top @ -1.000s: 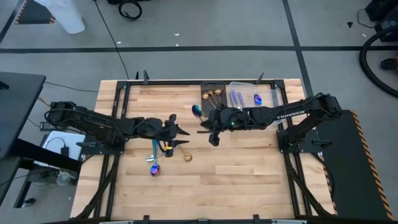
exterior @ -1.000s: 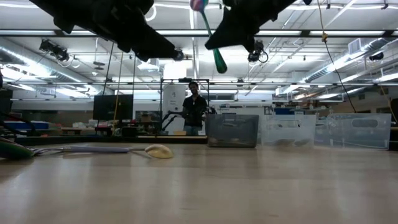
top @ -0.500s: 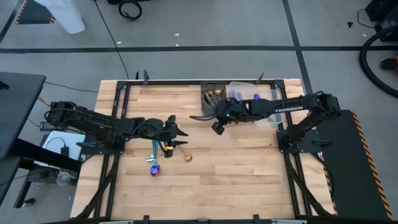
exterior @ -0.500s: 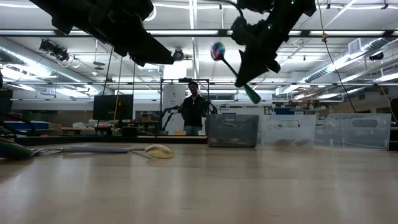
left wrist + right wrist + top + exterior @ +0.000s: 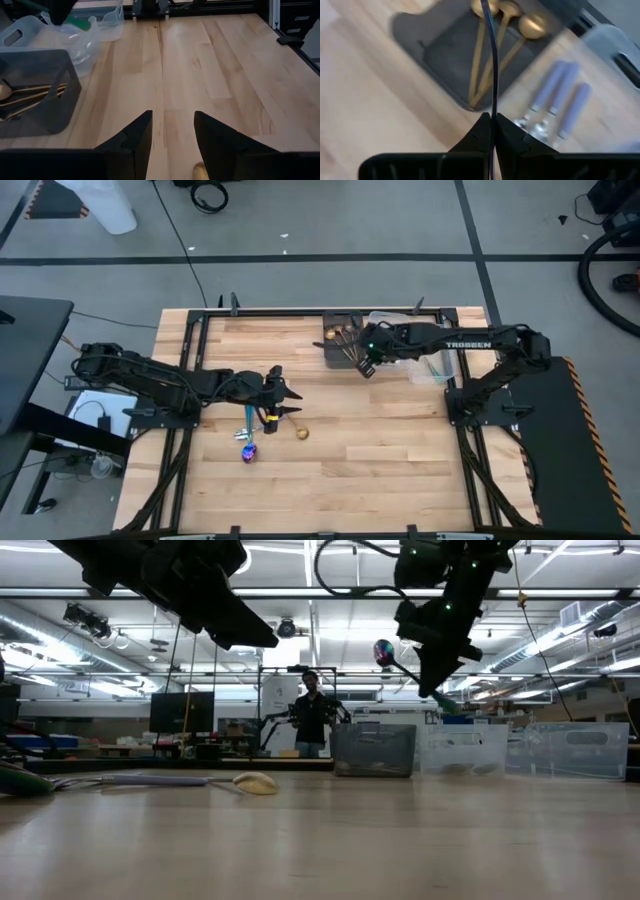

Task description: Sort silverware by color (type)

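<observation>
Gold spoons point(image 5: 492, 45) lie in a dark grey tray point(image 5: 432, 47). Lilac-handled utensils point(image 5: 555, 97) lie beside it. The table point(image 5: 390, 440) is pale, striped wood.

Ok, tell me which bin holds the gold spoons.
The dark bin, the one farther from the right arm's base. Three gold spoons lie in it; the clear bin beside it holds pale purple-handled pieces.

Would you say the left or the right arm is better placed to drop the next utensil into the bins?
The right, I think. The right gripper is shut on an iridescent spoon, above the dark bin with gold spoons. The left gripper hangs open mid-table, holding nothing.
</observation>
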Controlling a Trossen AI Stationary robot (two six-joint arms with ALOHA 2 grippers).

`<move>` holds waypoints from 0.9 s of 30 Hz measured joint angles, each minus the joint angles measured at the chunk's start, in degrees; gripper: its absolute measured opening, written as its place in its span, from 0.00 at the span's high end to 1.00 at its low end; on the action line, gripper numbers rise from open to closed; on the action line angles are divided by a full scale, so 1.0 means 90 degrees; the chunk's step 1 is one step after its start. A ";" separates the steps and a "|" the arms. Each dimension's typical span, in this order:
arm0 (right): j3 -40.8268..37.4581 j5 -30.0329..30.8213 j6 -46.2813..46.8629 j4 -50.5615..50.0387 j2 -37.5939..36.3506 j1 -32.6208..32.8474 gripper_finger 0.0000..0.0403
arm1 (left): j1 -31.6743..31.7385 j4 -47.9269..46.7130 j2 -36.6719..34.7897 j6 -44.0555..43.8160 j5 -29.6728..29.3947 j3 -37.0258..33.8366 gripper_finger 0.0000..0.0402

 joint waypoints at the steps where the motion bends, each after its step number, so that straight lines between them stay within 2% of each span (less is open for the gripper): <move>1: 0.0000 -0.0002 0.0000 -0.0119 -0.0037 -0.0086 0.95 | 0.0000 -0.0011 0.0000 -0.0032 0.0000 0.0000 0.62; 9: 0.0000 0.0027 -0.0156 -0.1048 -0.0096 -0.0757 0.95 | 0.0000 -0.0036 0.0000 -0.0147 0.0000 0.0000 0.62; 19: 0.0000 0.0392 -0.0336 -0.2085 -0.0095 -0.1754 0.95 | 0.0000 -0.0597 0.0000 -0.0303 -0.0002 0.0002 0.62; 27: 0.0000 0.0471 -0.0043 -0.2863 -0.0091 -0.1998 0.95 | 0.0000 -0.0830 0.0000 -0.0437 -0.0002 0.0002 0.62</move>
